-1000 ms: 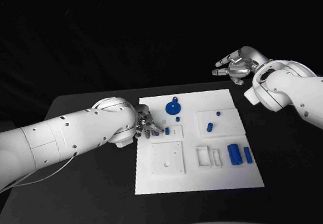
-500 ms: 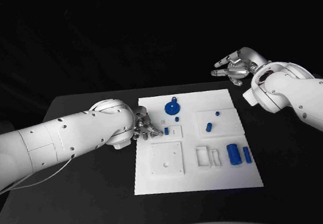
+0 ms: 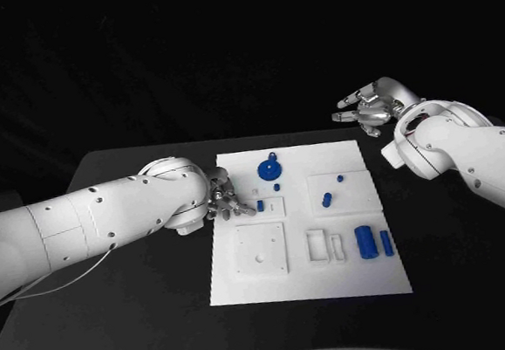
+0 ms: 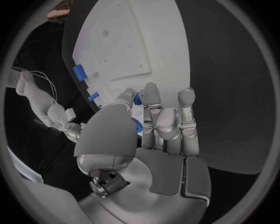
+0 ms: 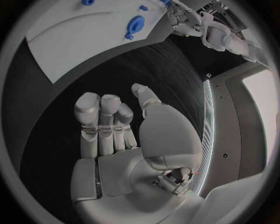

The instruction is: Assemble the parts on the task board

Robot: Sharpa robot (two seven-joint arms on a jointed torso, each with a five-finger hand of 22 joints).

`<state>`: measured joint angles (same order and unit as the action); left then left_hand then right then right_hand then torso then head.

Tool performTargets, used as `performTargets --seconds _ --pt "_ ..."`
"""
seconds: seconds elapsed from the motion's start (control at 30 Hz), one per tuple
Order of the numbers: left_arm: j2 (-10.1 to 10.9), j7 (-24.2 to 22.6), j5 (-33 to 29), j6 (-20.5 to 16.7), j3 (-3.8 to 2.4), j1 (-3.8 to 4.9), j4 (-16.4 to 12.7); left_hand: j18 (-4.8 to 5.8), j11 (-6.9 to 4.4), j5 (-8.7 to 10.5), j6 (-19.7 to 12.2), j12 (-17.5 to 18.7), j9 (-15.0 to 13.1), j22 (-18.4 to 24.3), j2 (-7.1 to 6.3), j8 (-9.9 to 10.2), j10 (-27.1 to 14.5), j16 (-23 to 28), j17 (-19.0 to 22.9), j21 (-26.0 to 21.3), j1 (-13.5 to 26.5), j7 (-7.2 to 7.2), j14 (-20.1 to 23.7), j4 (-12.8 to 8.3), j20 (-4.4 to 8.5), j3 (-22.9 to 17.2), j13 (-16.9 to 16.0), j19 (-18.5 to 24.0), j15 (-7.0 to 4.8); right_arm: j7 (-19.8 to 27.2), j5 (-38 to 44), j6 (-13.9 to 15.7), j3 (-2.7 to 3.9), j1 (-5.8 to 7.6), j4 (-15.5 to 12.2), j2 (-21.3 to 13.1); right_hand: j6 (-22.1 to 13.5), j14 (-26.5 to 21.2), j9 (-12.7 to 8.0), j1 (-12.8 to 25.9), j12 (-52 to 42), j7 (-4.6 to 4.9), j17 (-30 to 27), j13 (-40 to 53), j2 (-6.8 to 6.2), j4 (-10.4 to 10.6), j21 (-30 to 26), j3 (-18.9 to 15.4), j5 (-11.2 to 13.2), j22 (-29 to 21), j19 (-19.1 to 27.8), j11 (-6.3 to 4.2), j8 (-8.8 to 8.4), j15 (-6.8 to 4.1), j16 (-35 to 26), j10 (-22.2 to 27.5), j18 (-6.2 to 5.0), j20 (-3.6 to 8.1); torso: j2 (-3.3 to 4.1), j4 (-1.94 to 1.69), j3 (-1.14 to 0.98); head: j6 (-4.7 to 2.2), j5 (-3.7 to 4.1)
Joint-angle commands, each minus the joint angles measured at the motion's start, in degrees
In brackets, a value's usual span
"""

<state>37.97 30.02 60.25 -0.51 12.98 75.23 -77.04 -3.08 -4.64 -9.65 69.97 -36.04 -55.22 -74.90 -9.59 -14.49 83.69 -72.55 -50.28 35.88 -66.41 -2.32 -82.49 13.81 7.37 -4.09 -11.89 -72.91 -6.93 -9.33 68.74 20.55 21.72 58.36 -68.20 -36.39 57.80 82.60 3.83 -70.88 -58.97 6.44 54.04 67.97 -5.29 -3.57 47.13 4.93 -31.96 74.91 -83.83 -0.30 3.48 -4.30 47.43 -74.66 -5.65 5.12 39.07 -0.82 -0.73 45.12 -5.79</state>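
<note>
The white task board (image 3: 258, 282) lies mid-table. My left hand (image 3: 223, 198) hovers at its left edge, fingers stretched out side by side towards a small blue peg (image 3: 261, 205) that stands in the board just past the fingertips (image 4: 150, 89); another small blue peg is between its thumb and index finger. A round blue part (image 3: 269, 170) sits beyond the peg. More blue parts lie to the right: a short one (image 3: 327, 199), a tiny one (image 3: 339, 178), a thick cylinder (image 3: 365, 241) and a thin bar (image 3: 388, 242). My right hand (image 3: 369, 104) is raised off the board's far right corner, fingers apart (image 5: 111, 126), empty.
A raised white square block (image 3: 263, 249) and white rectangular holders (image 3: 325, 245) stand on the board's near half. Bare black table (image 3: 134, 324) lies to the left and in front of the board, with a narrower strip on the right.
My left hand has barely moved and is still beside the small peg. The right hand has barely moved.
</note>
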Motion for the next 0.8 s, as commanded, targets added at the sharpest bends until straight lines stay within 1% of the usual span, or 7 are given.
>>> performTargets --seconds 0.03,0.13,0.3,0.5,0.6,0.67,0.8 --pt "0.2 -0.2 -0.2 -0.1 0.15 -0.22 -0.2 0.02 0.25 0.56 0.1 -0.3 -0.1 -1.0 -0.61 -0.3 3.2 0.0 0.1 -0.3 0.1 0.42 0.0 0.2 0.04 0.1 0.1 -0.3 -0.31 0.5 0.0 -0.2 0.0 -0.1 0.1 -0.1 0.2 0.2 0.1 0.4 0.1 -0.09 0.0 -0.1 -0.19 0.2 -0.2 0.2 -0.3 3.5 -3.5 0.01 0.12 -0.06 -0.2 -0.2 -0.2 0.33 -0.02 0.02 -0.06 -0.06 -0.03" --pt "0.5 -0.2 -0.4 -0.1 0.14 -0.22 -0.5 0.01 0.32 2.07 0.0 -0.2 -0.1 -1.0 -0.79 -0.2 3.2 0.1 0.3 -0.4 -0.2 0.5 0.1 -0.5 -0.02 0.3 0.2 -0.3 -0.26 0.4 -0.1 -0.1 0.0 -0.15 0.4 -0.1 0.1 0.2 0.0 0.7 0.3 -0.08 -0.1 -0.2 -0.16 0.4 -0.2 0.0 -0.3 3.5 -3.5 0.03 0.11 -0.04 -0.2 -0.2 -0.19 0.33 0.0 0.03 -0.05 -0.2 0.01" --pt "1.2 -0.2 -0.9 -0.3 0.11 -0.21 -1.1 -0.04 0.33 2.26 0.0 -0.1 -0.1 -1.0 -0.85 -0.1 3.2 0.3 0.4 -0.4 -0.1 0.52 0.1 -0.7 -0.06 0.4 0.2 -0.3 -0.25 0.3 -0.4 -0.1 0.0 -0.17 0.9 -0.1 0.1 0.2 0.0 0.8 0.3 -0.07 -0.1 -0.1 -0.18 0.4 -0.3 0.0 -0.3 3.5 -3.5 0.04 0.12 -0.04 -0.3 -0.2 -0.21 0.33 -0.02 0.0 -0.03 -0.26 0.18" --pt "2.5 0.0 -1.7 -0.6 -0.31 -0.17 -2.5 -0.08 0.34 2.55 0.0 0.0 -0.1 -1.0 -0.96 -0.1 3.2 0.3 0.5 -0.5 -0.1 0.54 0.1 -0.8 -0.09 0.4 0.3 -0.3 -0.24 0.3 -0.7 0.0 0.0 -0.19 1.2 -0.3 0.0 0.2 0.1 0.7 0.3 -0.07 -0.1 -0.2 -0.16 0.6 -0.3 -0.3 -0.3 3.4 -3.5 0.05 0.12 -0.04 -0.3 -0.2 -0.23 0.32 -0.03 0.0 -0.04 -0.37 0.3" --pt "3.0 0.0 -2.6 -0.9 -0.83 -0.15 -3.1 -0.11 0.38 3.14 -0.2 0.2 0.0 -0.9 -1.14 0.1 3.2 0.6 0.8 -0.6 0.0 0.62 0.2 -0.8 -0.07 0.5 0.3 -0.2 -0.24 0.3 -0.8 0.0 0.0 -0.19 1.3 -0.3 0.0 0.2 0.1 0.7 0.3 -0.07 -0.1 -0.2 -0.16 0.6 -0.3 -0.3 -0.3 3.4 -3.5 0.05 0.12 -0.04 -0.3 -0.2 -0.23 0.32 -0.03 0.0 -0.05 -0.43 0.33" --pt "3.6 -0.3 -3.7 -1.8 -1.44 -0.1 -3.7 -0.06 0.52 4.05 -1.1 0.8 0.7 -0.9 -1.19 0.7 3.1 1.2 1.6 -0.8 0.2 0.94 0.6 -0.7 0.03 0.6 0.4 -0.1 -0.23 0.2 -0.9 0.0 0.0 -0.2 1.3 -0.3 0.0 0.2 0.1 0.7 0.3 -0.07 -0.1 -0.2 -0.16 0.6 -0.3 -0.3 -0.3 3.4 -3.5 0.05 0.12 -0.04 -0.3 -0.2 -0.23 0.32 -0.02 0.0 -0.08 -0.44 0.48" --pt "4.7 -2.1 -6.0 -5.3 -3.07 0.19 -5.2 0.06 0.98 5.72 -2.3 4.1 2.9 -0.3 -1.33 1.1 3.0 4.0 4.8 -2.8 0.1 1.5 2.2 -1.0 -0.15 0.9 1.0 0.7 0.06 0.2 -1.1 0.2 0.0 -0.2 1.4 -0.4 0.0 0.2 0.1 0.7 0.3 -0.07 -0.2 -0.2 -0.08 0.7 -0.2 -0.4 -0.3 3.4 -3.6 0.04 0.13 -0.03 -0.3 -0.2 -0.21 0.31 -0.02 -0.01 -0.11 -0.62 0.48"
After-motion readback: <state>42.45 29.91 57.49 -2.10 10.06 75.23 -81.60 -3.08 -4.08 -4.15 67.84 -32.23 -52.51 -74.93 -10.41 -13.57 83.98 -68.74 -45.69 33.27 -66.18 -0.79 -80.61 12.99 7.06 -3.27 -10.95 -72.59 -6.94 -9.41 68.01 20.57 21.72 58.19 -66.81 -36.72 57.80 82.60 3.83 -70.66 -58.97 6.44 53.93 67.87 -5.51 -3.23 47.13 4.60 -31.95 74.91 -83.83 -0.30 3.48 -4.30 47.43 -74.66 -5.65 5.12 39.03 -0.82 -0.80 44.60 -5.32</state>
